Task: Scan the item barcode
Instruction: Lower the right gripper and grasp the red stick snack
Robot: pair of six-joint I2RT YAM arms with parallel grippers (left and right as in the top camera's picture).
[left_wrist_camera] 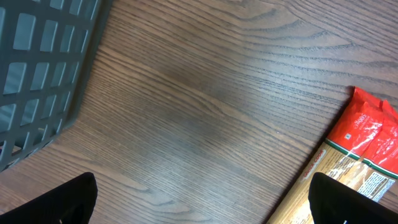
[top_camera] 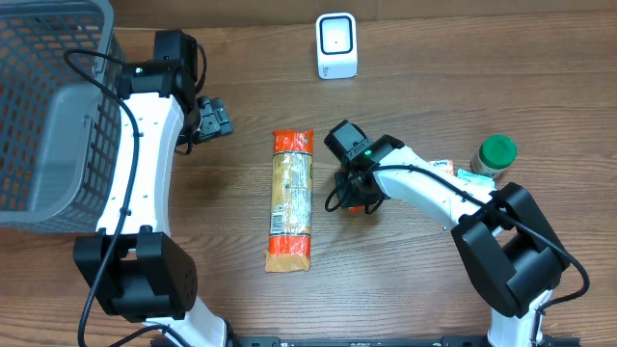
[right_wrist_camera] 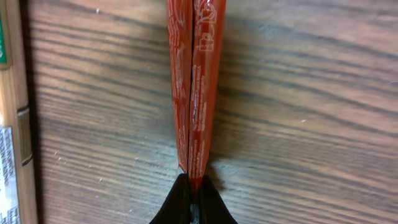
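The right gripper (top_camera: 359, 193) pinches a red packet (right_wrist_camera: 194, 93) edge-on at mid-frame, just right of the upright-lying pasta pack (top_camera: 291, 198). The scanner (top_camera: 336, 45) waits straight up-frame. The left gripper (top_camera: 214, 118) stands spread at upper left.

The packet (top_camera: 291, 200) lies centre, sachet (right_wrist_camera: 196, 74) just right, basket (top_camera: 29, 145) far left, scanner (top_camera: 336, 45) behind, jar (top_camera: 496, 156) far right.

A grey basket (left_wrist_camera: 43, 68) sits left, pasta packet (left_wrist_camera: 360, 155) right, on wooden table (left_wrist_camera: 205, 106).
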